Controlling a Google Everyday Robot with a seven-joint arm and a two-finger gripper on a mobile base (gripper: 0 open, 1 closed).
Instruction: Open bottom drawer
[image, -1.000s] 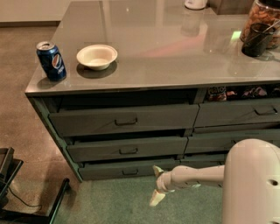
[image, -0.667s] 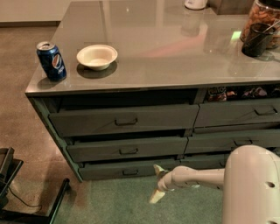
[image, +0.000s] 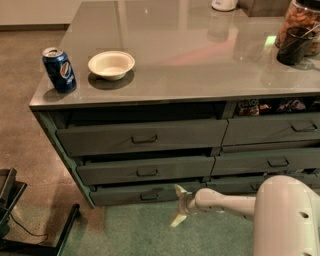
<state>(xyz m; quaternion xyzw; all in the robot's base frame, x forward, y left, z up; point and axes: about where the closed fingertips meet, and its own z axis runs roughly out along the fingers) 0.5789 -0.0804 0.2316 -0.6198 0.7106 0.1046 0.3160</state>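
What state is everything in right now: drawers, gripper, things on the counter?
gripper: open, holding nothing, low in front of the bottom drawer, just right of its handle.
bottom drawer: not pulled out, handle not gripped.
middle drawer: not pulled out.
top drawer: not pulled out.
soda can: upright on the counter corner.
bowl: upright, empty.

Looks steeply down from high in front of the table (image: 200, 65), fairly near, facing its drawer fronts. Takes in the arm (image: 225, 202) from lower right and the hand (image: 176, 206), fingers spread, low centre before the bottom drawer (image: 130, 195).
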